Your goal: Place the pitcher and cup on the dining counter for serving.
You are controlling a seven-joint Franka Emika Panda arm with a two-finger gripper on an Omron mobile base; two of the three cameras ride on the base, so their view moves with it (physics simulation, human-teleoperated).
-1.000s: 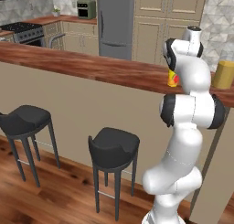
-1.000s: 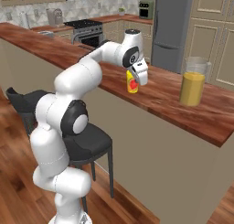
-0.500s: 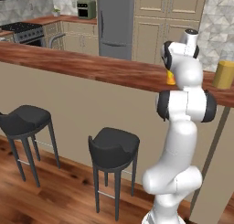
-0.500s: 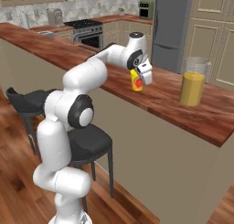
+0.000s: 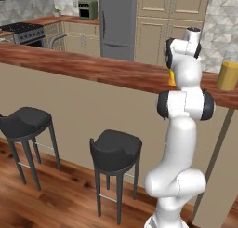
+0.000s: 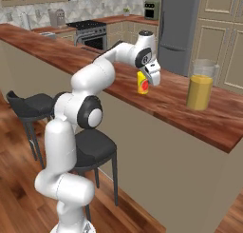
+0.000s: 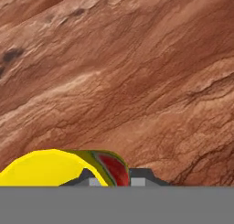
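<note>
Hand: our hand (image 6: pixel 151 78) is up over the long brown bench (image 6: pixel 71 56), and its fingers are closed on the cup (image 6: pixel 142 82)
Grip: we hold the cup by its top edge, one finger on each side; in the hand view the yellow rim (image 7: pixel 50 168) sits right at the finger tips
Cup: small, bright yellow, with a red patch on its side; it stands up straight, low over the wood or just on it, and we cannot tell which
How the cup will handle: we think it is light and stiff, so a soft squeeze is enough; its smooth sides could slip, and it gets thinner toward the bottom, so the top edge looks like the best place to hold
Pitcher: the tall pitcher (image 6: pixel 200 84) stands on the same bench, well apart from the cup, on the fridge side; from the left base view we see its orange body (image 5: pixel 228 75) past the arm
How the pitcher will handle: we think it is much heavier than the cup, because it looks full of orange drink; it could slosh or tip if pushed, so we would keep our arm away from it
Job: the pitcher looks done, and the cup is almost there
Next: we think the cup needs to rest flat on the wood before we let go
Stools: two dark stools (image 5: pixel 115 148) stand on the floor below the bench
</note>
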